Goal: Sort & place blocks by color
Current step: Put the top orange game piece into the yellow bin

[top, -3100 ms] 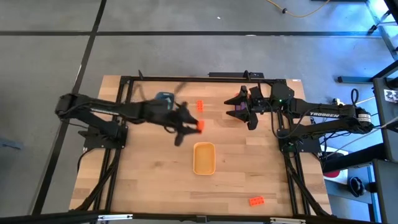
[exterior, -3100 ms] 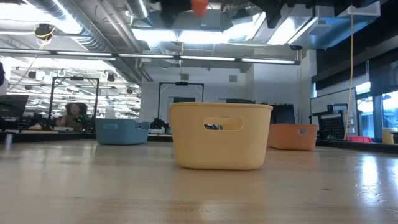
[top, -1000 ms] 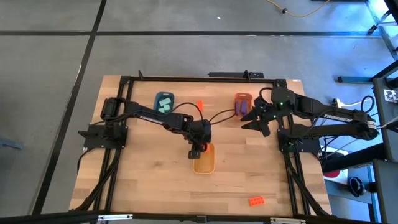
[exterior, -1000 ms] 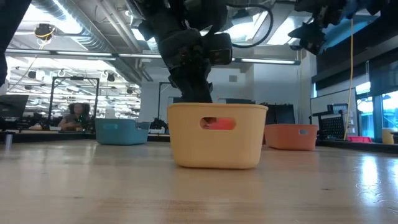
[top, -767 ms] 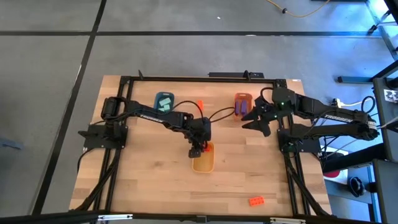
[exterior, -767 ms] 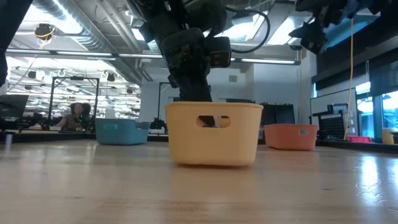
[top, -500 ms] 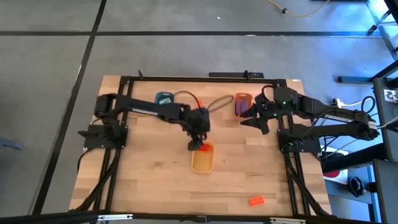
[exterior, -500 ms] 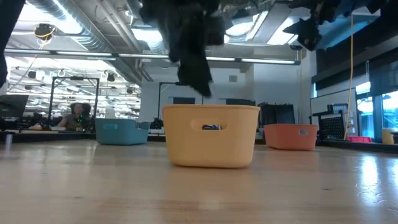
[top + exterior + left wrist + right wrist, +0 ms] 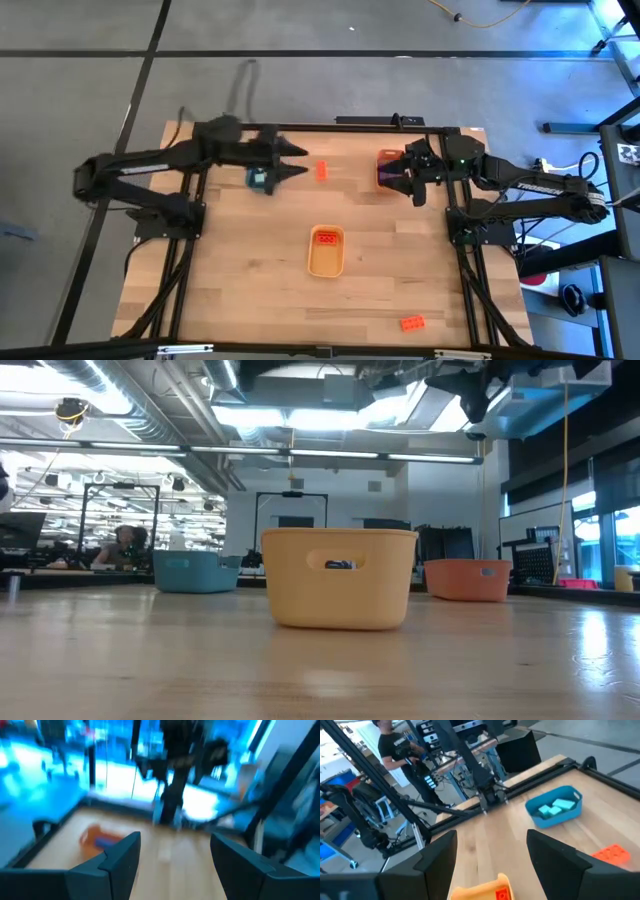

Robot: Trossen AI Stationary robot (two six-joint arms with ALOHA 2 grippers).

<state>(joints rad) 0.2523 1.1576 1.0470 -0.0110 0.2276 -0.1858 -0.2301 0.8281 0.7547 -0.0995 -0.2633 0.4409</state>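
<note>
On the wooden surface (image 9: 240, 260) the yellow tray (image 9: 326, 251) sits near the middle with an orange-red block (image 9: 326, 238) lying inside it. A second orange-red block (image 9: 322, 170) lies loose toward the far edge, between the two arms, and a third (image 9: 411, 323) rests alone near the front right corner, well apart from everything else. The blue tray (image 9: 555, 808) holds mint-green blocks (image 9: 554, 808); seen from above it is largely covered by the left gripper (image 9: 296, 161), which hangs over it at the far left with its jaws apart and nothing between them. The orange tray (image 9: 388, 167) stands at the far right, purple showing in it, with the right gripper (image 9: 412, 180) just beside it — jaws likewise apart and empty. A dark metal frame (image 9: 330, 126) runs along the far edge and down both sides, hemming the trays in. The front half of the surface is bare wood — broad open room on either side of the yellow tray. Beyond the surface, a person (image 9: 397, 745) stands among benches.
</note>
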